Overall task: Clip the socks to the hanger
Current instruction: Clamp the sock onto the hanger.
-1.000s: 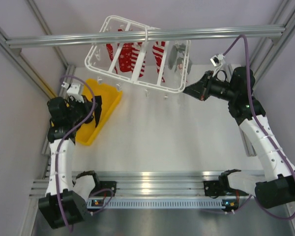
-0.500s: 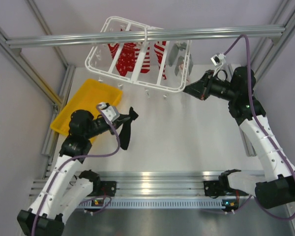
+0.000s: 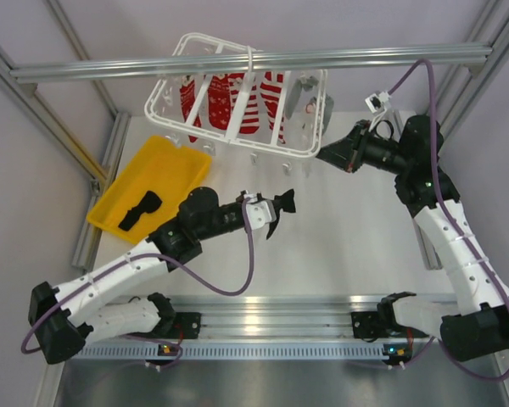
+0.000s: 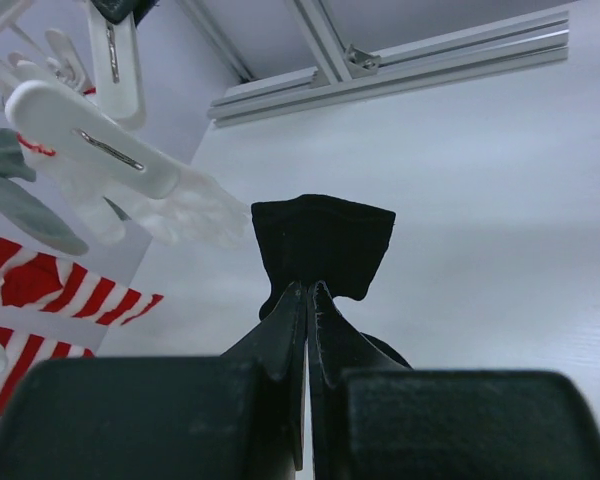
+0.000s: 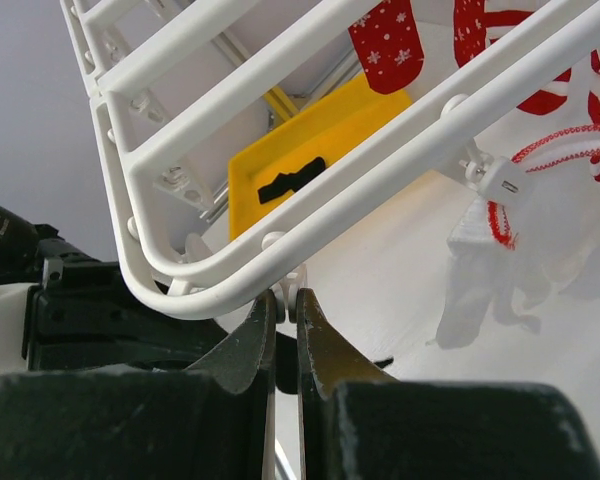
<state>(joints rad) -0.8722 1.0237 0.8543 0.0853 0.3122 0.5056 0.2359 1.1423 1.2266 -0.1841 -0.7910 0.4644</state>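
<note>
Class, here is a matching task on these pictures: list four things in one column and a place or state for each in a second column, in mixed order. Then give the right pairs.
Things
1. left gripper
2. right gripper
3. red-and-white socks
4. yellow tray

Places or states
A. hanging from the hanger
B. shut on a black sock, held above the table
C. has the other black sock lying in it
D. shut at the hanger's near rim

Pairs: 1-B, 2-D, 3-A, 4-C
</note>
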